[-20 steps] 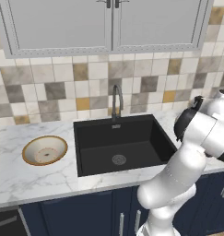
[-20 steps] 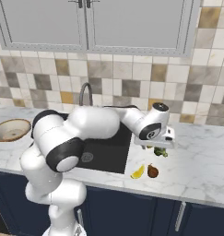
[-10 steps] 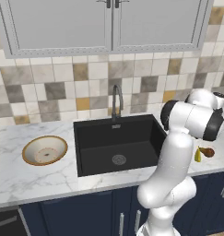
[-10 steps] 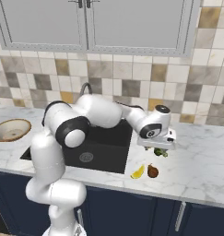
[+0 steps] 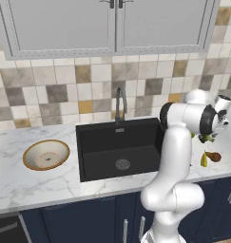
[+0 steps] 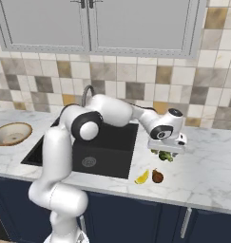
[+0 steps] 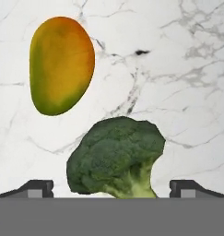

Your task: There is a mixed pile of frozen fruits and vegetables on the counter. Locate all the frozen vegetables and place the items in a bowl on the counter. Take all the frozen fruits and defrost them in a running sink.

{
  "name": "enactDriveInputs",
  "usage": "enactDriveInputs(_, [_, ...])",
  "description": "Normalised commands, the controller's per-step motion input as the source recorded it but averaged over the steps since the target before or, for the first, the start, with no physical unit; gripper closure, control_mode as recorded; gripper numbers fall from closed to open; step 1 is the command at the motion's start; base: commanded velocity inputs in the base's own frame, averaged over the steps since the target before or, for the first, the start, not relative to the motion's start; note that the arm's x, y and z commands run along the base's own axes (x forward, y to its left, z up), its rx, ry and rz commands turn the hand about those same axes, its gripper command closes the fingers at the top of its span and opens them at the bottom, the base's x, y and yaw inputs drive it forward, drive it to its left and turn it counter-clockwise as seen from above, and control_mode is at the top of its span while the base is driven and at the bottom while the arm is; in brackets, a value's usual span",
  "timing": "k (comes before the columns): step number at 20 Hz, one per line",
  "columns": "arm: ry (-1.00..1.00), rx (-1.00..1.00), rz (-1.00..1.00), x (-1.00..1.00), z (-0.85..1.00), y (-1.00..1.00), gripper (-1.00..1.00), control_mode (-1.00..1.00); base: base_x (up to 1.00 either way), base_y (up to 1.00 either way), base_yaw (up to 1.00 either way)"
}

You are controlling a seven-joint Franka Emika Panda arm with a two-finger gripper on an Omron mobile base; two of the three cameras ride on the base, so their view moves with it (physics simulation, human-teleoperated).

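My gripper [image 6: 167,151] hangs open just over the pile on the counter [image 6: 207,175], right of the sink [image 6: 102,147]. In the hand view the dark-green broccoli [image 7: 115,159], a frozen vegetable, lies between my spread fingertips [image 7: 35,188], untouched. Past it rests a yellow-green fruit [image 7: 61,64] with an orange blush. Nearer the counter's front edge lie a slim yellow piece [image 6: 142,177] and a brown pear-shaped fruit [image 6: 158,176]. The left base view shows the gripper [image 5: 209,135] above the broccoli [image 5: 206,138]. The tan-rimmed bowl [image 5: 45,154] sits far left of the sink.
A dark gooseneck tap [image 5: 120,102] stands behind the black basin [image 5: 118,147], and no water shows. My own arm arches over the basin's right side. Tiled wall and grey cabinets rise behind the counter; navy cabinet fronts lie below.
The arm's elbow and upper links have swung round and risen higher over the sink. The hand has stayed above the pile, jaws open throughout.
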Motion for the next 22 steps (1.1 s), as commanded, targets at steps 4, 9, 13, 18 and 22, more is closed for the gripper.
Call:
enactDriveInputs(4, [0.06,0.07,0.0,0.3,-0.32,-0.07,-1.0,-1.0,0.0,0.0,0.0])
enactDriveInputs(9, [0.06,0.08,0.0,0.25,-0.35,-0.02,-1.0,-1.0,0.0,0.0,0.0])
enactDriveInputs(13, [0.02,0.03,0.01,0.08,-0.37,0.0,1.0,-1.0,0.0,0.0,0.0])
enactDriveInputs(18, [-0.02,0.0,0.03,-0.15,-0.06,0.0,1.0,-1.0,0.0,0.0,0.0])
enactDriveInputs(22, [-0.1,0.0,0.06,-0.4,0.2,0.17,1.0,-1.0,0.0,0.0,0.0])
